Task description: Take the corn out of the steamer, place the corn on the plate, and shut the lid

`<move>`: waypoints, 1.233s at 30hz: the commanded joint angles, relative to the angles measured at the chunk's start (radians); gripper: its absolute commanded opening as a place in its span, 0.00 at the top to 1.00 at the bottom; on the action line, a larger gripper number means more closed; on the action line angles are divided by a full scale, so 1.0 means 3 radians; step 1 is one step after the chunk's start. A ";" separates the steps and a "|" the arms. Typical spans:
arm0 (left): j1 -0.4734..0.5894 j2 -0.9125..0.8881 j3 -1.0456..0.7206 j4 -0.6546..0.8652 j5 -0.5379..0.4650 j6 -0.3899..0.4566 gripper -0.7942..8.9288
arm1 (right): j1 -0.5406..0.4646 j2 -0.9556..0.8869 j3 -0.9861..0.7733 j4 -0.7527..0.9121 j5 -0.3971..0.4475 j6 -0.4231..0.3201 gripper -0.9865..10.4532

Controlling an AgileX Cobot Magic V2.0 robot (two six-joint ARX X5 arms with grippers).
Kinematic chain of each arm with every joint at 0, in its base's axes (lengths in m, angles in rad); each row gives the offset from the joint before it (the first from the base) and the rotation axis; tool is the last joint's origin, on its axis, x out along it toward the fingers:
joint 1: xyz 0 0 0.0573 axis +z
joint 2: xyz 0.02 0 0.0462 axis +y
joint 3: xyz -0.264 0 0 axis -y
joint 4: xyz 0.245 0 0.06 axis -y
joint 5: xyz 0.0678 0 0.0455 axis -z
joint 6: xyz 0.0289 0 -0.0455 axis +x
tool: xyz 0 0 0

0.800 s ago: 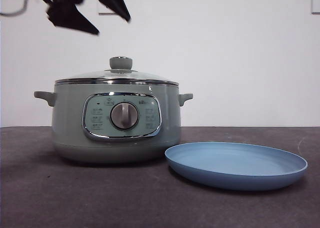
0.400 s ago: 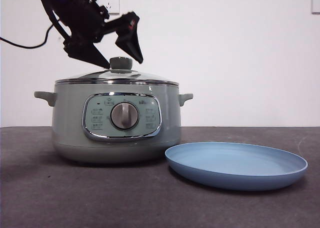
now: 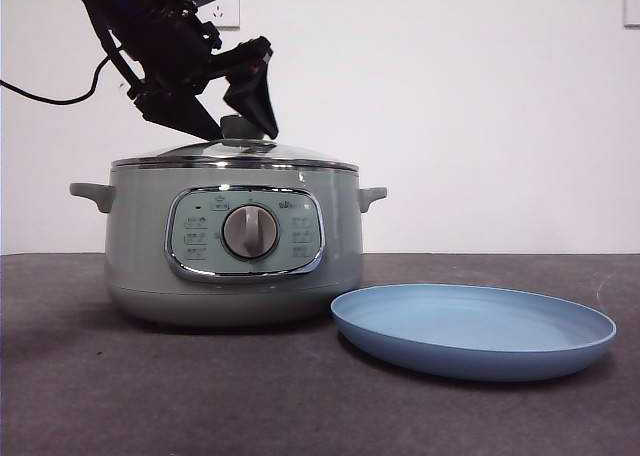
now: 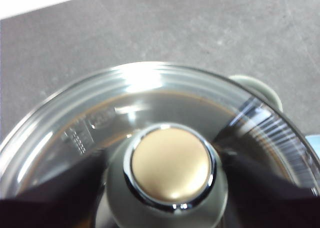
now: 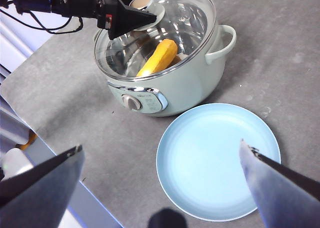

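A: How far along is this, going by what shows?

B: I'd judge it barely begun; none of the 3 steps is done. The lid (image 3: 234, 152) sits on the steamer (image 3: 232, 241), and the corn (image 5: 159, 57) lies inside the pot, seen through the glass in the right wrist view; the plate (image 3: 472, 328) stands bare just beside the steamer on the table (image 3: 120, 396).

A: And the arms?

B: The left gripper (image 3: 238, 128) is at the lid's knob (image 4: 171, 170); its 2 jaws stand on either side of the knob, spread about it. In the left wrist view each jaw looks close to the knob's flank, yet I see no firm pinch, so I read them as closing around it, not yet grasping. The right gripper (image 5: 160, 163) hangs high over the plate, jaws wide apart, holding nothing; it waits.

A: So what is left?

B: Everything, as I judge it: clamp the knob and lift the lid clear; reach in for the corn; set it on the plate; put the lid back on the steamer.
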 commanded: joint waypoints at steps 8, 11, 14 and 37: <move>-0.0025 0.0020 0.0004 -0.0043 0.0023 -0.0011 0.93 | 0.0008 0.0003 0.0003 0.0015 0.0003 0.0022 0.37; -0.0025 0.0013 0.0010 -0.0038 0.0023 -0.0013 0.93 | 0.0008 0.0003 0.0003 0.0015 0.0003 0.0022 0.37; -0.0025 -0.0041 0.0011 -0.0038 0.0023 -0.0015 0.93 | 0.0009 0.0003 0.0003 0.0015 0.0004 0.0022 0.37; -0.0029 -0.1871 0.0033 -0.0837 0.0104 -0.0078 0.93 | 0.0384 0.0520 0.0039 0.1008 0.0047 0.0739 0.37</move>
